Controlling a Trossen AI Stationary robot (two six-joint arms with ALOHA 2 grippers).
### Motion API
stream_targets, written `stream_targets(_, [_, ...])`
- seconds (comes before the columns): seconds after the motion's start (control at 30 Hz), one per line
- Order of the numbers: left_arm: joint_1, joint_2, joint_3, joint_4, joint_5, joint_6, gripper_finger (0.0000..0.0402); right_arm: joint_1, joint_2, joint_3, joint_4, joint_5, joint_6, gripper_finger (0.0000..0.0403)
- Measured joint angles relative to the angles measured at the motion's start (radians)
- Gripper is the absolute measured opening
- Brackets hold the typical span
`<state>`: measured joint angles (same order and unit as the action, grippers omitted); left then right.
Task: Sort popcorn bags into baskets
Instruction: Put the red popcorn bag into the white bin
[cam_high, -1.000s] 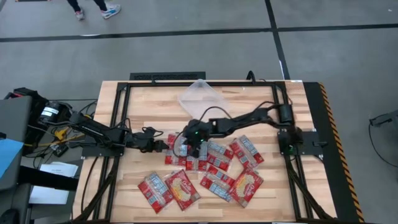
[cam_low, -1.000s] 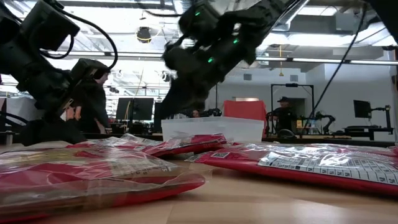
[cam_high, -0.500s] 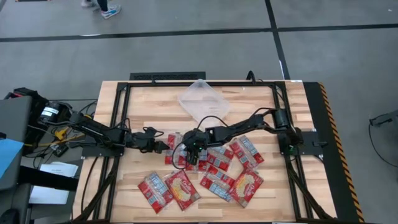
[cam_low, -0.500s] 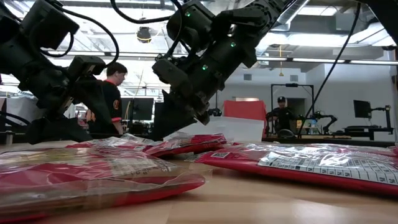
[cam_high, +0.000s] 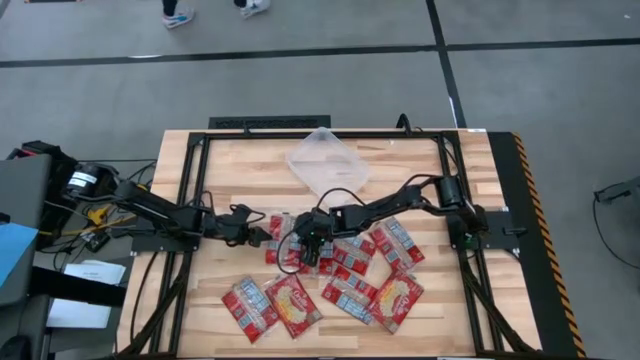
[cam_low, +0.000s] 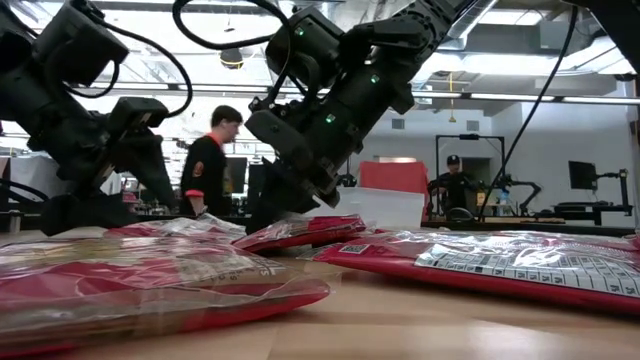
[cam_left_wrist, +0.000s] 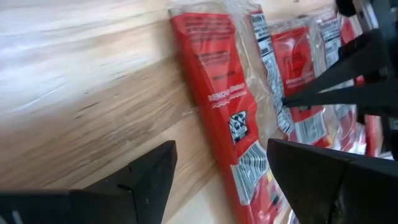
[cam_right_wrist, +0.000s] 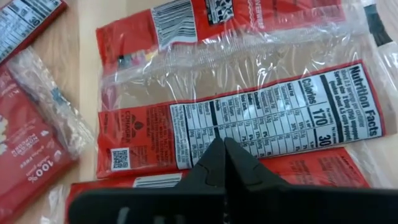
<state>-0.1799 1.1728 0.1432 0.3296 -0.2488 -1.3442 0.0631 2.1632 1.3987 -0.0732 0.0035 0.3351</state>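
Red film: popcorn bags (cam_high: 335, 270) lie flat in a loose cluster on the wooden table (cam_high: 240, 165) — several overlap, some show white nutrition panels.
Right gripper (cam_high: 305, 250): down on the left part of the cluster; in its wrist view the fingertips are pressed together into one point, resting against a packet's nutrition label (cam_right_wrist: 283, 121). No bag is pinched between them.
Bag at the right fingertips (cam_right_wrist: 236, 134): flat, label side up, directly ahead of the closed tips, with more packets beside it.
Left gripper (cam_high: 258, 234): low over the table at the cluster's left edge; fingers spread wide.
Bag ahead of the left fingers (cam_left_wrist: 227, 106): just beyond the gap between them, not touching either finger.
Clear tub (cam_high: 326, 163): well beyond both grippers, apart from the cluster — no packet inside.
Background: a person (cam_low: 212, 165) stands in the room behind the table.
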Motion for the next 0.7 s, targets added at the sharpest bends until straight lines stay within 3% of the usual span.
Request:
stream_targets(0.2, [0.000, 0.081, 0.001, 0.136, -0.010, 0.006, 0.0251, -0.007, 0.000, 0.000, 0.004, -0.005, -0.003, 0.0011])
stream_targets(0.7, [0.000, 0.101, 0.000, 0.136, -0.011, -0.003, 0.0251, -0.053, 0.002, -0.001, 0.064, -0.005, -0.074, 0.0016])
